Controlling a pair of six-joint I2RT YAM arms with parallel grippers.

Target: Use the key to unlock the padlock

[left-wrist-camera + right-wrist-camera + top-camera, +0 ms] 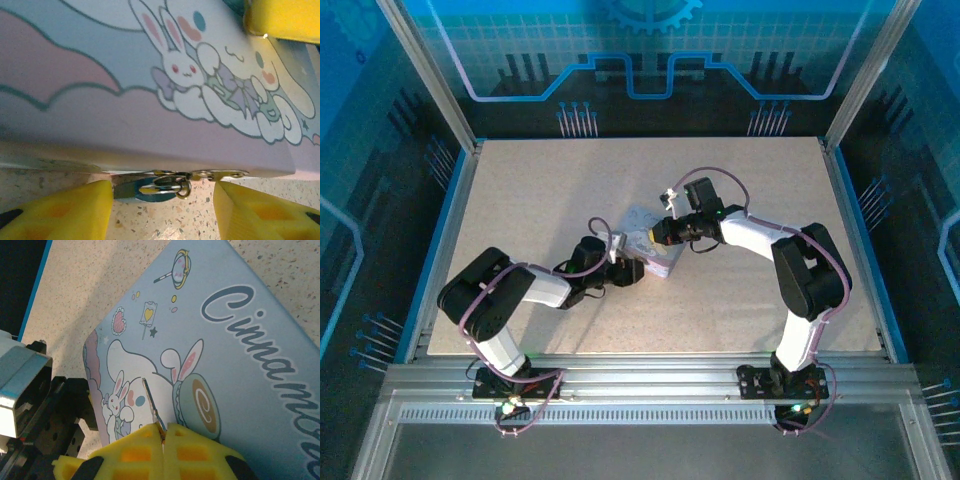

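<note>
Yellow waffled right claw [163, 432], thin metal key [150, 401] pinched

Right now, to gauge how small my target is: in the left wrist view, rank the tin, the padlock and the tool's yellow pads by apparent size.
1. Tin.
2. Pads of the left tool; nearness to the camera inflates them.
3. Padlock, clearly smallest.
</note>
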